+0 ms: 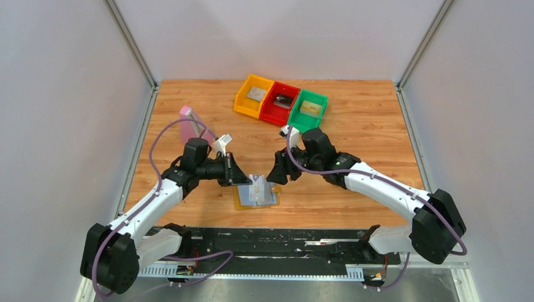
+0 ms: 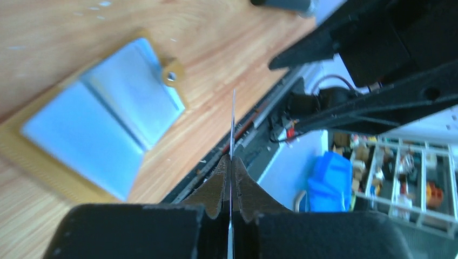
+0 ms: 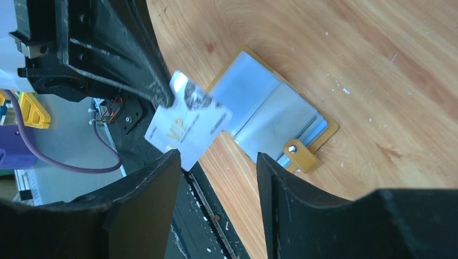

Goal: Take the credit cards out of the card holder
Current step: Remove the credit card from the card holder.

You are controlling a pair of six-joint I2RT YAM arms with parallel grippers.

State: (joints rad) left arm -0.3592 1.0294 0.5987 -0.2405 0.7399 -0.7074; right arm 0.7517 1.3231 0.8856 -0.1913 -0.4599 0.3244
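Note:
The card holder (image 1: 242, 204) lies open near the table's front edge, light blue inside with a mustard rim and a tan tab (image 3: 300, 155). It also shows in the left wrist view (image 2: 102, 124) and the right wrist view (image 3: 270, 110). My left gripper (image 1: 248, 180) is shut on a silver-white credit card (image 3: 186, 127) marked VIP and holds it above the holder's left side. That card appears edge-on in the left wrist view (image 2: 233, 121). My right gripper (image 1: 276, 176) is open and empty, just right of the card, above the holder.
Yellow (image 1: 252, 95), red (image 1: 280, 102) and green (image 1: 308, 108) bins stand in a row at the back, each with a card inside. A pink block (image 1: 189, 123) stands at the left. A black rail (image 1: 283, 242) runs along the front edge.

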